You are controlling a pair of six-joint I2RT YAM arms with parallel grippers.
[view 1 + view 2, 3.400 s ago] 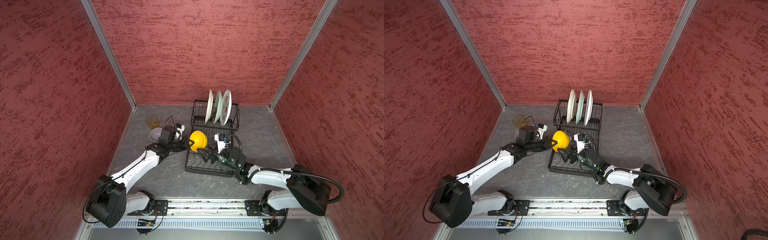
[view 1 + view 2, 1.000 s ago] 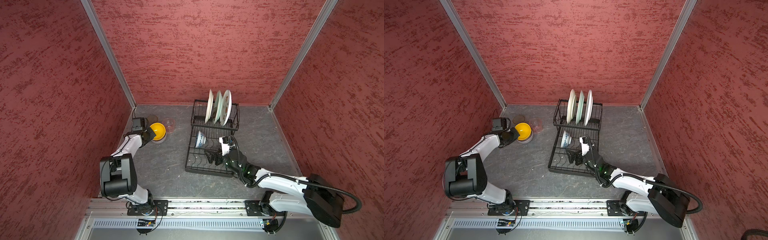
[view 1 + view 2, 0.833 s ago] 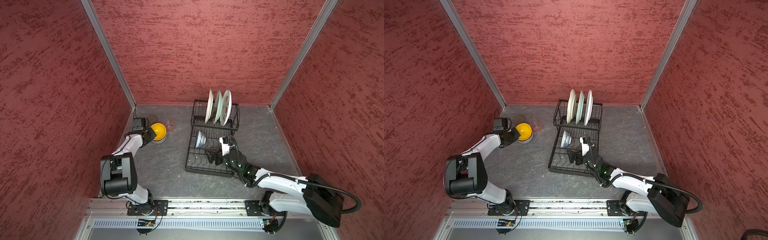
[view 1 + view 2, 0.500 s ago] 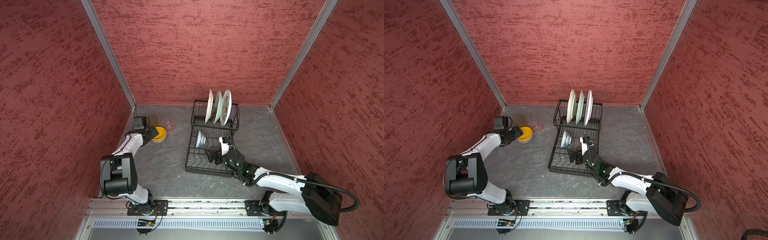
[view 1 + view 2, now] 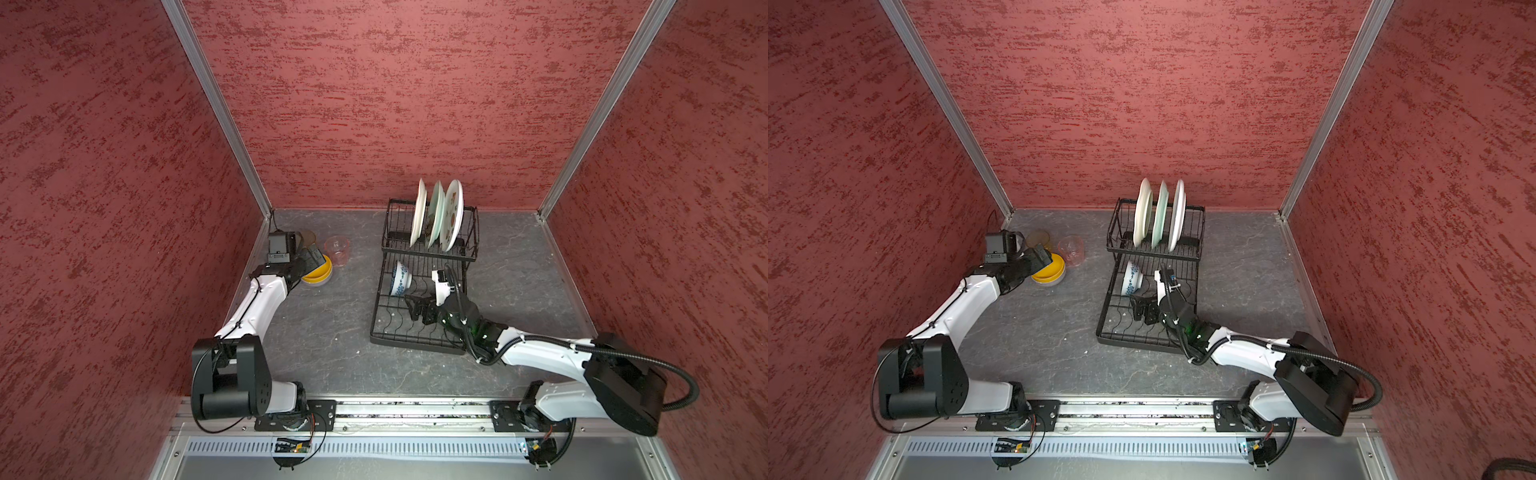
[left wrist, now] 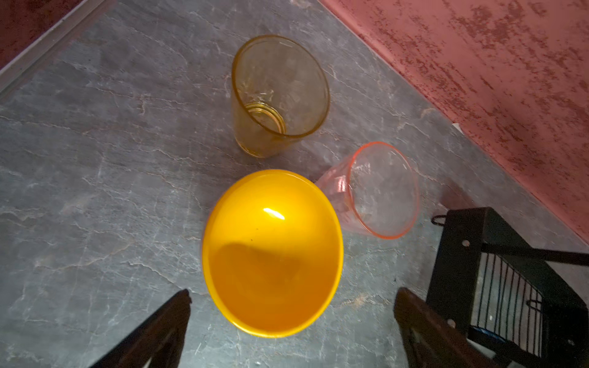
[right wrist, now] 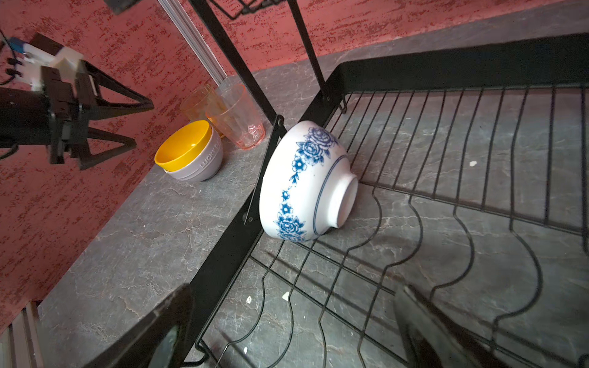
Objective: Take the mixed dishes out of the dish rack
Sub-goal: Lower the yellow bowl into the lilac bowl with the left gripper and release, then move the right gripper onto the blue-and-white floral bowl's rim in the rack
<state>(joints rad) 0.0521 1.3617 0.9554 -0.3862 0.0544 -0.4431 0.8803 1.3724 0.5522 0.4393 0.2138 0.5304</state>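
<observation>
I am looking into a closed booth: a back wall (image 5: 395,104), a left wall (image 5: 104,166) and a right wall (image 5: 685,166), all in the same rough, mottled red plaster finish. Silver metal posts (image 5: 218,108) run up the two back corners where the walls meet. The floor (image 5: 324,332) is a dark grey slate-look surface with pale veins and a few small white specks (image 5: 358,352). Along the near edge lies a metal rail (image 5: 411,410), with a slotted strip (image 5: 415,447) just below it. The light is even, and the back wall looks paler toward its top.
</observation>
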